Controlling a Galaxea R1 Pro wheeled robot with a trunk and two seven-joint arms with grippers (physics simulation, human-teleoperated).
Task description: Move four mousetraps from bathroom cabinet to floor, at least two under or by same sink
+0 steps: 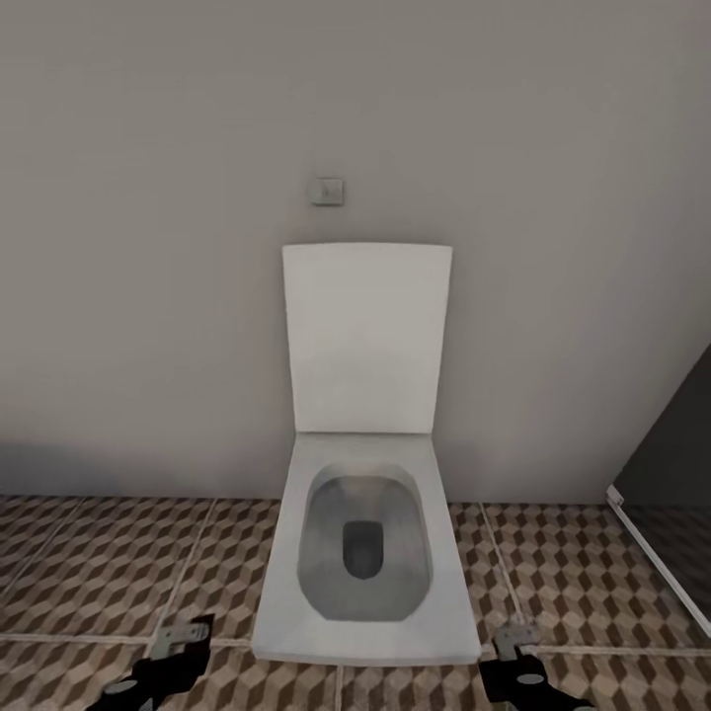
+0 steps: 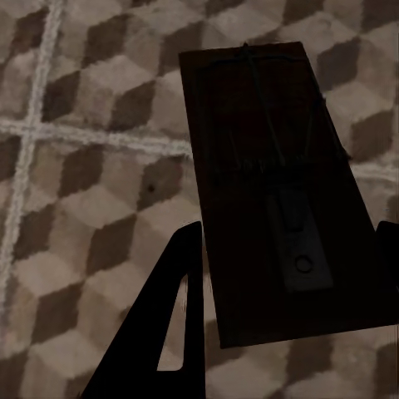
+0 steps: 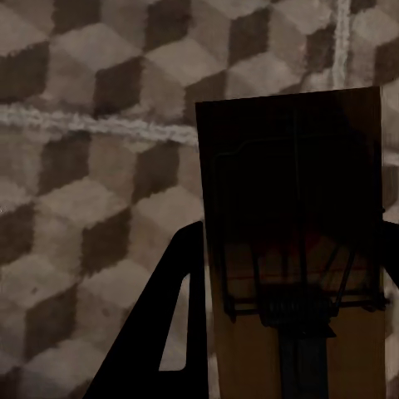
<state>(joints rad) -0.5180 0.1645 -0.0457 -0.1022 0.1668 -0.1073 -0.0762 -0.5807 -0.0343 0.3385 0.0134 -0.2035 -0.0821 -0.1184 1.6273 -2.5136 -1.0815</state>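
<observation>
- I'm in a bathroom, a home one by the look of it.
- White boxy toilet [image 1: 365, 553] straight ahead of me, its lid [image 1: 366, 336] raised flat against the wall, bowl open with a grey inside.
- Small square flush plate [image 1: 328, 192] set in the plain grey wall [image 1: 148, 296] above the lid.
- Bathroom floor [image 1: 109, 573] tiled in brown, beige and cream cube pattern with pale grout lines; same tiles under both my wrists.
- Dark panel with a white lower edge [image 1: 662, 563] at my right, kind unclear.
</observation>
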